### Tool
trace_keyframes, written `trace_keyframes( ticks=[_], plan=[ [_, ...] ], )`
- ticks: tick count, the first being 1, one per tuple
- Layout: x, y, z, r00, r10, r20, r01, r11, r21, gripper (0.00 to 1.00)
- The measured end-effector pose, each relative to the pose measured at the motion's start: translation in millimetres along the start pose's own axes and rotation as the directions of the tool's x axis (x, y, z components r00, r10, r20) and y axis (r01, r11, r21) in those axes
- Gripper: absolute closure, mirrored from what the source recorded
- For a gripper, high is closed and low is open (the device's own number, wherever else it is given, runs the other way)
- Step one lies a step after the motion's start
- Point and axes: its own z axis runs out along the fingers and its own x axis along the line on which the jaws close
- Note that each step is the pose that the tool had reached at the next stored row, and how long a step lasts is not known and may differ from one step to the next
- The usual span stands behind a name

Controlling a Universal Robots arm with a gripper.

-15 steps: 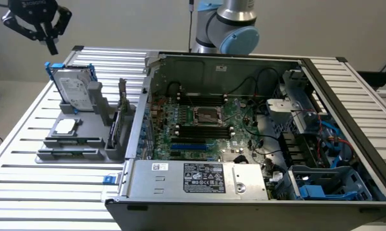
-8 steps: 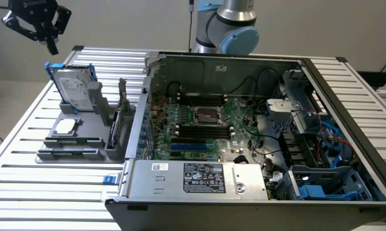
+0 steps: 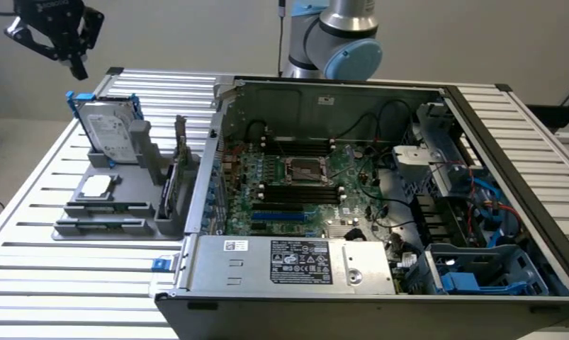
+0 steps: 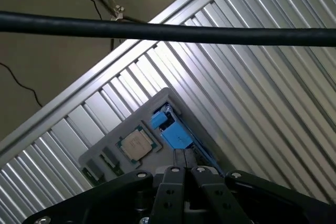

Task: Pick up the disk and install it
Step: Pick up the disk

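The disk (image 3: 110, 132), a silver-grey drive with a white label in a blue carrier, leans upright in a grey holder (image 3: 123, 190) at the exterior view's left. My gripper (image 3: 74, 69) hangs a little above it, clear of the disk, its fingers shut with nothing between them. From the wrist view, the closed fingertips (image 4: 181, 174) sit just over the disk's blue carrier edge (image 4: 170, 129).
A small square silver chip (image 4: 136, 144) lies flat on the holder, and a narrow card (image 3: 181, 152) stands upright beside the disk. The open computer case (image 3: 360, 205) lies on the slatted table (image 3: 38, 283), with blue drive bays (image 3: 473, 280) at its near right corner. A black cable (image 4: 168, 32) crosses the wrist view.
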Motion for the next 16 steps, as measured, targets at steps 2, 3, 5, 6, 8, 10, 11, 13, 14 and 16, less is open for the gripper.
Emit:
trace_keyframes(
  ticks=[2,3,5,6,8,10,11,13,14,16],
  plan=[
    [0.0,0.1,0.0,0.9998,-0.021,0.0019,0.021,0.9998,-0.0039,0.89],
    [0.0,0.1,0.1,0.9995,-0.031,0.0019,0.031,0.9995,-0.0055,0.89],
    [0.0,0.0,0.2,0.9986,-0.052,0.0014,0.052,0.9986,-0.0082,0.89],
    [0.0,0.0,0.3,0.9980,-0.063,0.0010,0.063,0.9980,-0.0094,0.89],
    [0.0,0.0,0.5,0.9964,-0.085,0.0002,0.085,0.9963,-0.0119,0.89],
    [0.0,0.0,0.5,0.9942,-0.107,-0.0010,0.107,0.9941,-0.0145,0.89],
    [0.0,0.0,0.6,0.9930,-0.118,-0.0014,0.118,0.9929,-0.0157,0.89],
    [0.0,0.0,0.7,0.9902,-0.140,-0.0024,0.140,0.9901,-0.0181,0.89],
    [0.0,0.0,0.8,0.9885,-0.151,-0.0029,0.151,0.9884,-0.0194,0.89],
    [0.0,0.0,1.0,0.9850,-0.173,-0.0038,0.173,0.9848,-0.0217,0.89]
  ],
)
